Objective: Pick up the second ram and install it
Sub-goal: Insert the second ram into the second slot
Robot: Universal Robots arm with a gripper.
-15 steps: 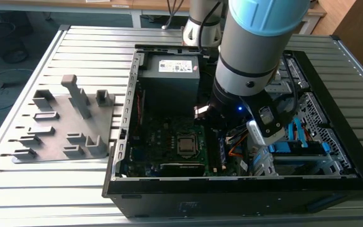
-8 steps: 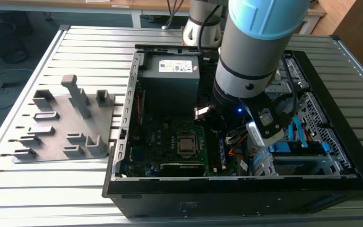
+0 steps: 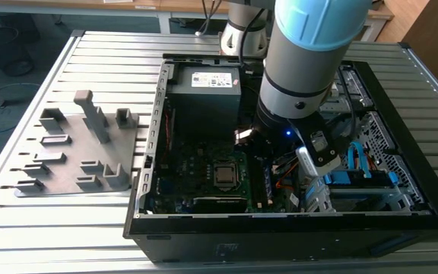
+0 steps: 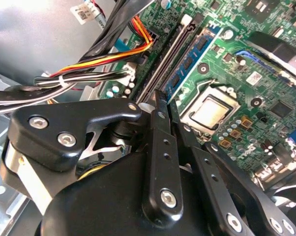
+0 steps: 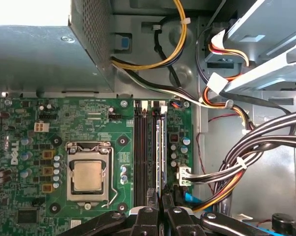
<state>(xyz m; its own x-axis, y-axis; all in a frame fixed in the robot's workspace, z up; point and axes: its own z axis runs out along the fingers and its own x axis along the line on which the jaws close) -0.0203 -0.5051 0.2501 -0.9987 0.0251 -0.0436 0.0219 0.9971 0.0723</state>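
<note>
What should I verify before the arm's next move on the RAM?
1. Gripper lined up with the slot row: ok.
2. Ram stick upright in its slot, beside the empty slots: ok.
3. Stick fully seated, latches closed: cannot tell.
4. Cable bundle off to the side of the slots, not across them: ok.
5. Case open, motherboard exposed under the arm: ok.
</note>
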